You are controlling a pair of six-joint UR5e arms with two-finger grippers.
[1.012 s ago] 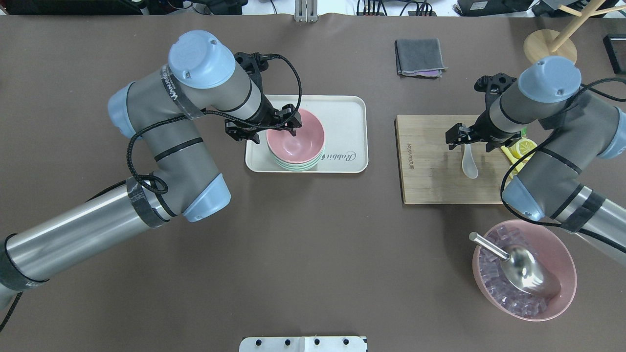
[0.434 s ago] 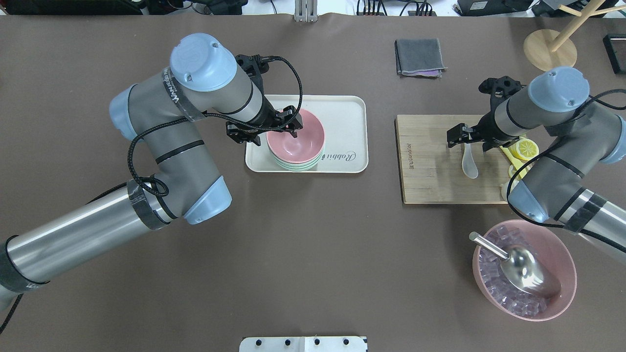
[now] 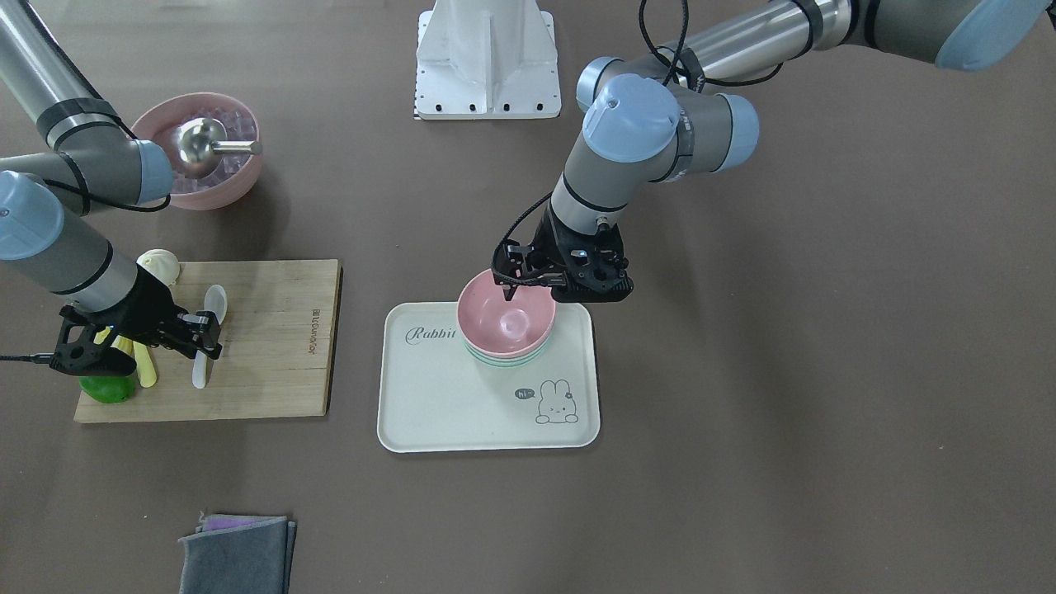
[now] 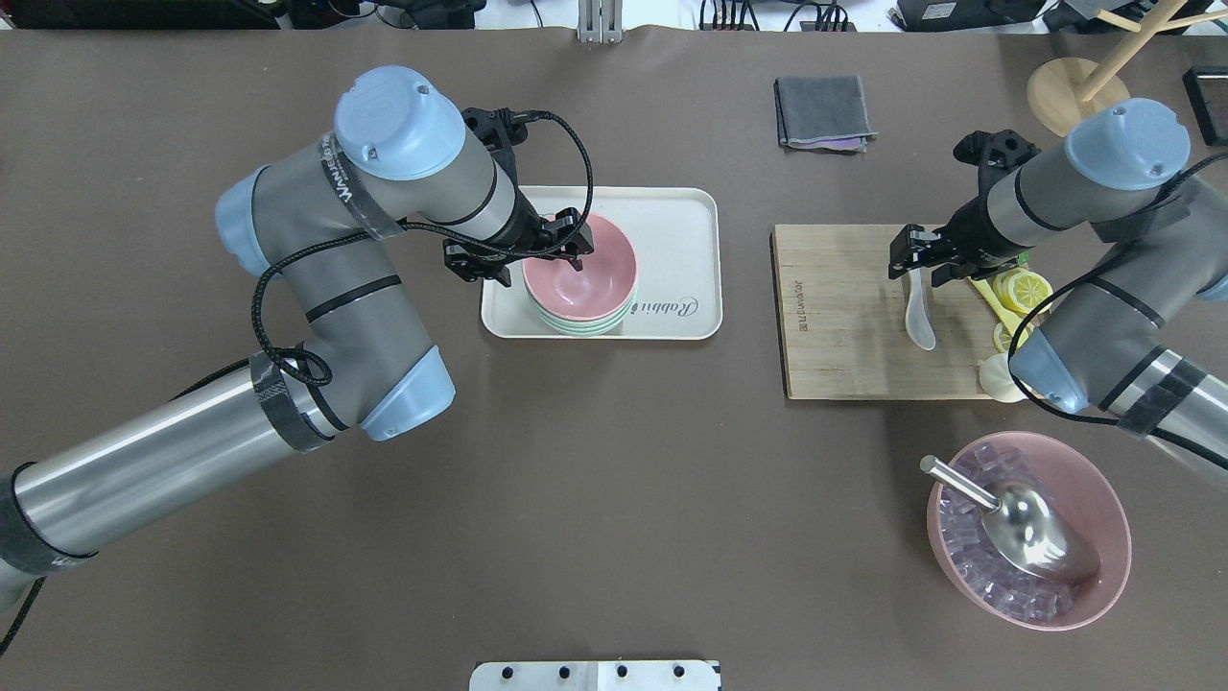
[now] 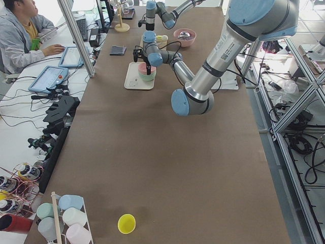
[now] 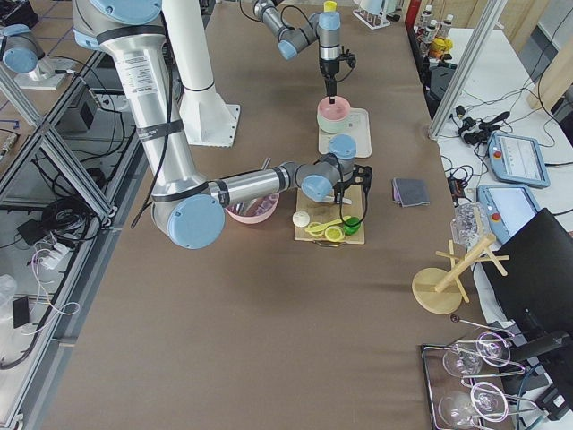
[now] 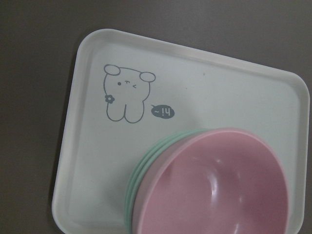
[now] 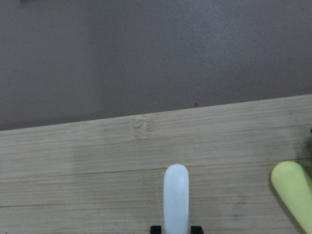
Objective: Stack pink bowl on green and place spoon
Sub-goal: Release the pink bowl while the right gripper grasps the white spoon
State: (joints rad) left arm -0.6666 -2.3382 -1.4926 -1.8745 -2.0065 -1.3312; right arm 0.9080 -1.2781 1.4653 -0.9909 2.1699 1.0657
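The pink bowl (image 4: 580,278) sits nested on top of the green bowls (image 4: 576,329) on the white tray (image 4: 672,230). It also shows in the front view (image 3: 505,318) and the left wrist view (image 7: 219,190). My left gripper (image 4: 574,257) hangs open over the bowl's rim, one fingertip dipping inside, holding nothing. The white spoon (image 4: 921,321) lies on the wooden board (image 4: 844,326). My right gripper (image 4: 918,266) is closing on the spoon's handle. In the right wrist view the handle (image 8: 176,195) sits between the two black fingertips.
Lemon slices (image 4: 1027,288) and a yellow-green piece (image 8: 292,190) lie on the board beside the spoon. A large pink bowl (image 4: 1113,499) of ice cubes with a metal scoop (image 4: 1036,523) stands front right. A grey cloth (image 4: 823,110) and a wooden stand (image 4: 1065,91) are at the back.
My right arm swung its wrist and elbow back and to the right, and its gripper shifted slightly along the spoon handle. The spoon stayed on the board. My left arm barely moved.
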